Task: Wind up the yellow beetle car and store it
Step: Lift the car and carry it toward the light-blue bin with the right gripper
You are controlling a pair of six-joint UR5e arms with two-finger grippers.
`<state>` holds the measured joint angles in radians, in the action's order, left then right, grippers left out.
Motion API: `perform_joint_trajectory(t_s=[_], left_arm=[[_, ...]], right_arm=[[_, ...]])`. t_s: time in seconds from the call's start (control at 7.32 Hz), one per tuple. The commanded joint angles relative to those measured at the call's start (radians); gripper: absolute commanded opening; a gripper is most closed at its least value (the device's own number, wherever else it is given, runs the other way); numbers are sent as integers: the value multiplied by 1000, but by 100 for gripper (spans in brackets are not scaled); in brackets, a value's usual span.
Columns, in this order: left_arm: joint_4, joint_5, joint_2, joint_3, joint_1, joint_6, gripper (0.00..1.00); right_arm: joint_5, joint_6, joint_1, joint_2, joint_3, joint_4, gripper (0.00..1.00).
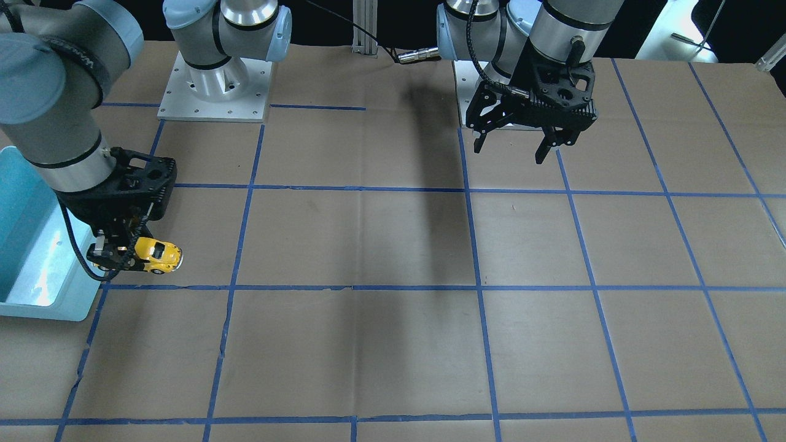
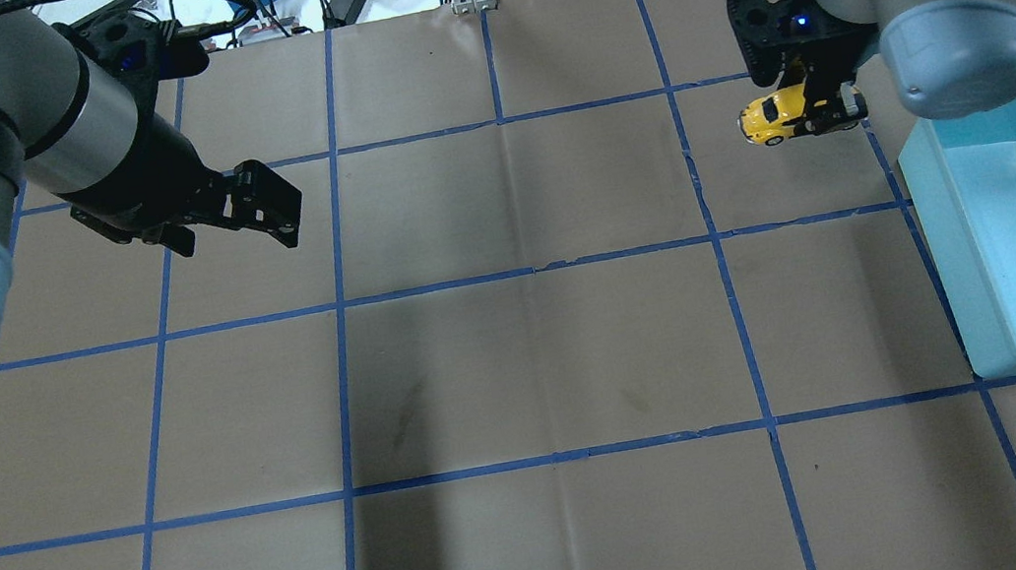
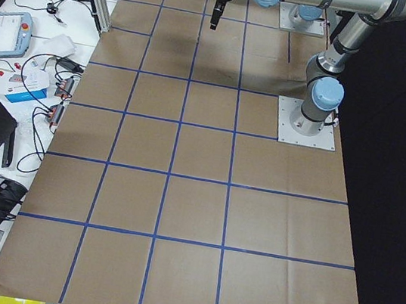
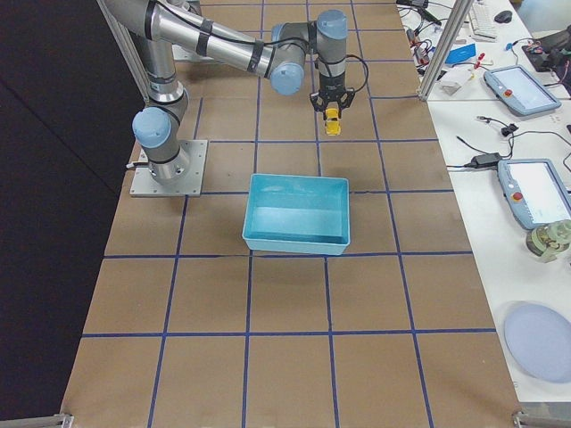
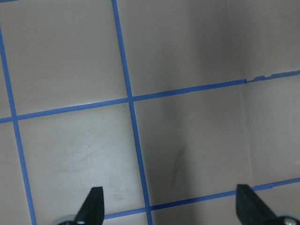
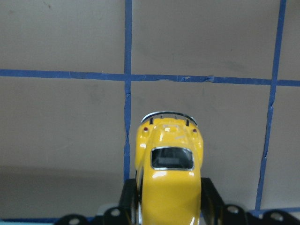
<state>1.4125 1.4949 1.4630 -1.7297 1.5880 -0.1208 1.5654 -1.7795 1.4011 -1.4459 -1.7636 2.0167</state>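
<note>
1. The yellow beetle car [image 1: 158,255] is gripped by the right hand [image 1: 123,255], whose fingers are closed against the two sides of the body.
2. In the right wrist view, the car [image 6: 168,183] is seen from above its roof, with a dark window and a silver bumper pointing away from the camera. The black fingers [image 6: 129,201] are pressed to it at the lower edge.
3. From overhead, the car [image 2: 778,116] is seen sticking out sideways from the right hand [image 2: 818,117], with two wheels visible along its lower side.
4. The wheels do not touch the counter [image 2: 540,370].
5. The car is held outside the light blue bin [image 2: 928,196], near the bin's far corner and over a taped square of the brown paper.
6. In the exterior right view, the car [image 4: 332,123] is seen hanging below the near arm, beyond the bin [image 4: 294,241].
7. The left hand [image 1: 509,152] is held wide above the counter, and nothing is seen between its fingers.
8. In the left wrist view, only the two fingertips [image 5: 93,201] are shown, set far apart over blue tape lines [image 5: 136,140].
9. From overhead, the left hand [image 2: 238,235] is well apart from the car, on the other side of the counter.
</note>
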Motion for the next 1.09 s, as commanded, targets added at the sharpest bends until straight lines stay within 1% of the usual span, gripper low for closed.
perform_joint_trajectory(t_s=[0.0,0.27,0.55,0.82,0.96], left_arm=[[6,8,-12,1,4,0,100],[11,-1,-13,1,4,1,100],[13,1,-16,-1,4,1,100],[11,4,-20,4,4,1,100],[13,10,-20,12,4,1,100]], right_arm=[[-28,-92,-111,-65,-34,-59,35],[-111,-179,-206,-99,-62,-94,35],[-136,-280,-293,-105,-79,-98,35],[-171,-420,-413,-108,-105,-95,36],[-172,-478,-465,-108,-125,-90,36]])
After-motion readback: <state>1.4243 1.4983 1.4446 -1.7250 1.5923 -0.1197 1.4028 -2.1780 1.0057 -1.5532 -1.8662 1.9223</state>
